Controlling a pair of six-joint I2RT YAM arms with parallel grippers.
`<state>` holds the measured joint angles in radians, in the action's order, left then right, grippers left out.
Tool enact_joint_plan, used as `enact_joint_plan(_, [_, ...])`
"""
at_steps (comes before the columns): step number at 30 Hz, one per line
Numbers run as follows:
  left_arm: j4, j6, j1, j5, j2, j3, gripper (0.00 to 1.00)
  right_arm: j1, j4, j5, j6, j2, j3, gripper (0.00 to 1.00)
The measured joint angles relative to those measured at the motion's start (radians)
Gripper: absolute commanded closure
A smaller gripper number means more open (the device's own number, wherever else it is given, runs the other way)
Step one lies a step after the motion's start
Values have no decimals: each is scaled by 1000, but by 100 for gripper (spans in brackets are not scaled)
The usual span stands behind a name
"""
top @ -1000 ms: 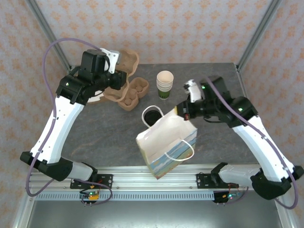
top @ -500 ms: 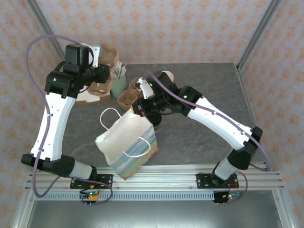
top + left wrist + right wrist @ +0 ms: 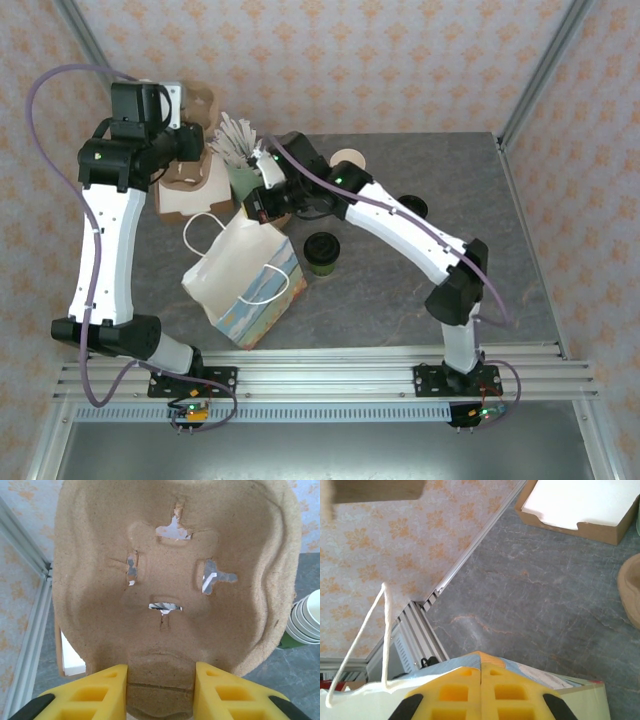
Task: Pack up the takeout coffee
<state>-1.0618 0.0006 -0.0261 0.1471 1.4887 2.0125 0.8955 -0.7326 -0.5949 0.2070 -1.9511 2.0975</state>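
Bag-holding step: right claw (image 3: 481, 672) pinched shut on paper bag (image 3: 240, 285) rim; left claw (image 3: 160, 676) part-open, gripping pulp carrier (image 3: 170, 580). Judged next: takeout coffee (image 3: 321, 252), at bag's 3 o'clock, needs lifting in.

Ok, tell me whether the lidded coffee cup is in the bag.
Out: the lidded coffee cup stands upright on the table, beside the paper bag.

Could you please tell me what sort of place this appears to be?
Probably a framed robot test cell staged as a café takeout counter: paper bag, pulp cup carrier, lidded coffee cup.
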Motion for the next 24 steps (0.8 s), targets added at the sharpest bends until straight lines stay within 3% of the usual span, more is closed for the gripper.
enact_joint_plan(6, [-8,0,7,14,-1,22,67,-37,-17,-34,-35,-124,147,100])
enact_joint_plan(15, [-9,-27,7,150,-83,-37,67,-109,-81,-91,-97,-254,292,100])
enact_joint_plan(24, [-24,-49,-17,283,-230,-98,67,-178,-124,-133,-138,-272,320,100])
